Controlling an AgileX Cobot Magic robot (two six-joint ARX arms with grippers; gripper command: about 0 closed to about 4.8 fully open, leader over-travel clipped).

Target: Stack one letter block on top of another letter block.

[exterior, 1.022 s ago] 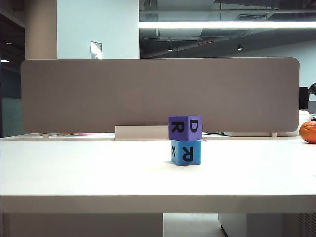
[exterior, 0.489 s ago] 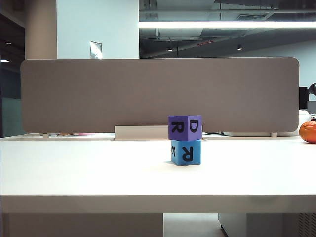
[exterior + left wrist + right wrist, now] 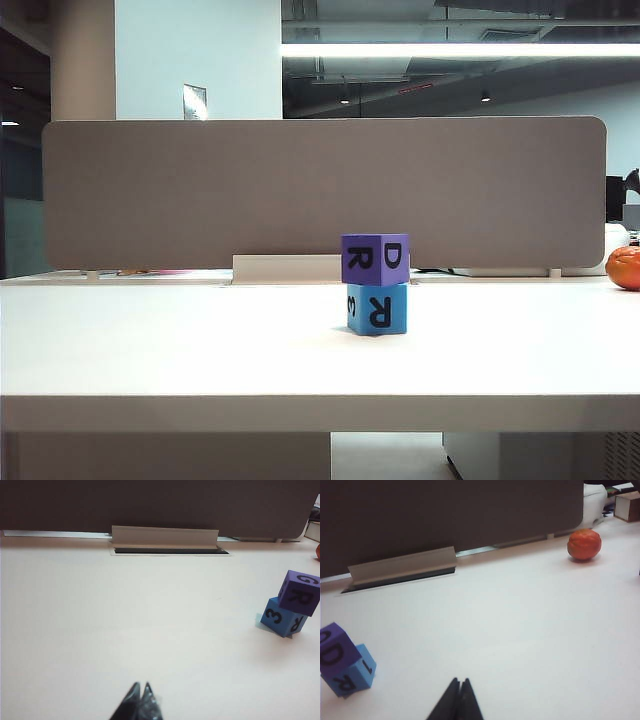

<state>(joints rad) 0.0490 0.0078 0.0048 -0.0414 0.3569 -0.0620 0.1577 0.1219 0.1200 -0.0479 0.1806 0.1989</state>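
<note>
The purple letter block sits on top of the light blue letter block, near the middle of the white table, a little to the right in the exterior view. The upper cube is turned slightly against the lower one, but its whole base rests on it, so I judge the stack finished.

The left gripper hangs low over bare table with its fingers pressed together, holding nothing. The stack is well apart from it, toward the robot's right side. The right gripper is also closed and empty; the stack lies toward the robot's left from it and somewhat nearer than it is to the left gripper.

Neither arm appears in the exterior view. An orange fruit lies far off, near the grey partition.
</note>
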